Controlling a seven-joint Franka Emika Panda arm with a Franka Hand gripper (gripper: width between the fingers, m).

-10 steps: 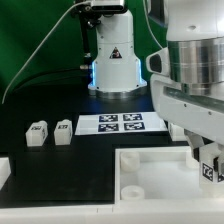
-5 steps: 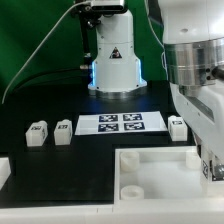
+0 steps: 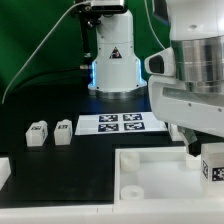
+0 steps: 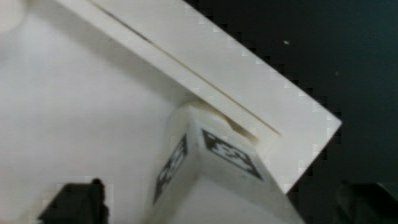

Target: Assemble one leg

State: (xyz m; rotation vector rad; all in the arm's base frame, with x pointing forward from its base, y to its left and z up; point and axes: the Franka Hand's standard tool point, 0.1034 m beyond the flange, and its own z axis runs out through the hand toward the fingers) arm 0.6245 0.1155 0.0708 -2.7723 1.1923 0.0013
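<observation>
Counted in the exterior view: 4 legs, 1 large white tray-like piece, 1 marker board and 1 gripper. Taking the marker board as landmark, 2 legs lie flat side by side on the black table just off its end toward the exterior view's left, each with its tag facing up. The tray-like piece lies nearer the camera than the board, with 2 round holes showing.

The 3rd leg is off the board's other end, toward the exterior view's right and nearer the camera, between the gripper's open jaws at the tray-like piece's near right corner. The wrist view shows this leg loose between the 2 dark fingertips, the jaws opened wide around it, above the tray-like piece's corner.

Compared with 0.5 s ago, the arm has swung back toward the board and now partly hides the spot just beyond the board's right end, where 1 more leg lies on the table. The 2 legs at the left end have not moved.
</observation>
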